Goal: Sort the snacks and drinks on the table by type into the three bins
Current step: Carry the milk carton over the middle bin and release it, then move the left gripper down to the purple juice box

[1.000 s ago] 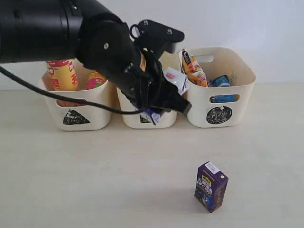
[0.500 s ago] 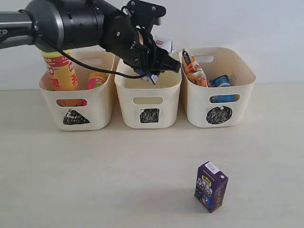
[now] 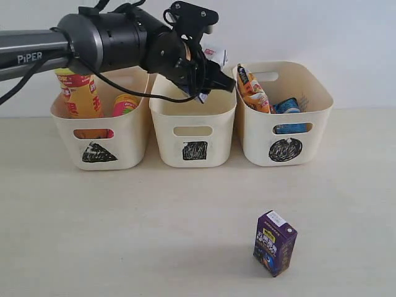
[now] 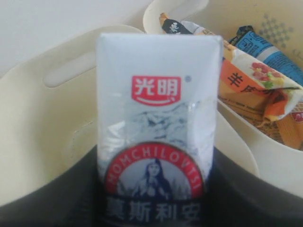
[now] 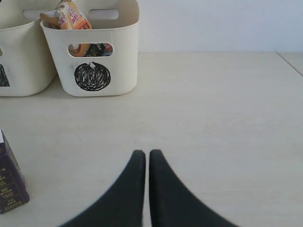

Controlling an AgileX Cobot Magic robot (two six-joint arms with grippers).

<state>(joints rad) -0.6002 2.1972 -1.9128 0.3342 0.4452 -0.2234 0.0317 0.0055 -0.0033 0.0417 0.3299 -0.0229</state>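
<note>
My left gripper [image 3: 210,77] hangs over the middle, square-marked bin [image 3: 167,133], shut on a white-and-blue drink carton [image 3: 215,57]. In the left wrist view the carton [image 4: 158,94] fills the middle, with dark fingers [image 4: 80,194] pressing on both its sides. A dark purple carton [image 3: 274,242] stands on the table [image 3: 124,235] at the front right. My right gripper [image 5: 144,153] is shut and empty, low over the table [image 5: 213,118], with the purple carton [image 5: 9,184] off to one side.
The triangle bin [image 3: 127,139] holds a yellow chip tube [image 3: 79,93] and a pink one [image 3: 125,104]. The circle bin [image 3: 257,139] holds orange packets [image 3: 253,90] and a blue packet [image 3: 288,105]. A pale wall rises behind the bins.
My left arm has moved back from in front of the middle bin to above its opening, carrying the white-and-blue carton. The purple carton and the right gripper have not moved.
</note>
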